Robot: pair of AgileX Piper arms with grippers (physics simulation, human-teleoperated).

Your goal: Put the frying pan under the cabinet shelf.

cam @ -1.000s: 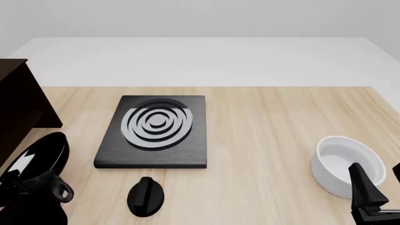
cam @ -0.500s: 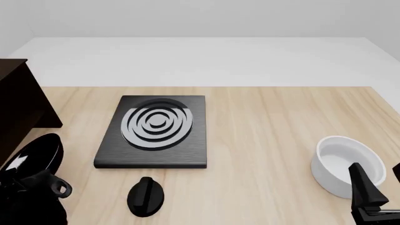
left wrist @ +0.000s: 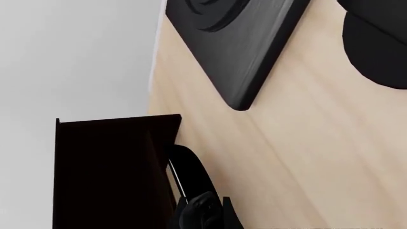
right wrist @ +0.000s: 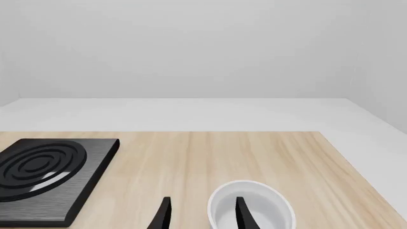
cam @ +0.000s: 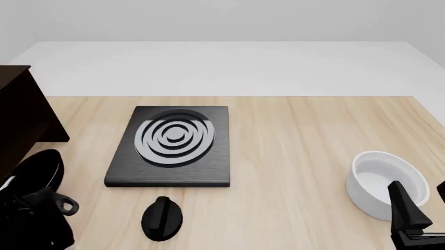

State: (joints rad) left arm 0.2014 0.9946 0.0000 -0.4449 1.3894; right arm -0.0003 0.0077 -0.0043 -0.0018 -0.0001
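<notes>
Pale grey walls and floor surround a light wooden desk (cam: 299, 135) that carries one of each thing: one frying pan (cam: 35, 169), one cabinet shelf (cam: 21, 117), one flat black slab with grey rings (cam: 174, 146), one deep white bowl (cam: 382, 182) and one small black oval piece (cam: 161, 219).

Compared with a second ago, the pan has slid further toward the front view's left edge, so less of its glossy inside shows, and its loop-ended handle has moved left with it. Slab, bowl and oval piece lie where they were.

At the front-left corner of the desk the pan stands tilted on edge, just beside the dark cabinet. In the left wrist view its rim (left wrist: 188, 171) sits right against the cabinet's lower board (left wrist: 114, 167).

Low at that corner, the left gripper (left wrist: 202, 214) has its jaws clamped on the pan's handle. Over the near right side of the desk the right gripper (right wrist: 200, 212) points forward at the bowl, its jaws apart and holding nothing.
</notes>
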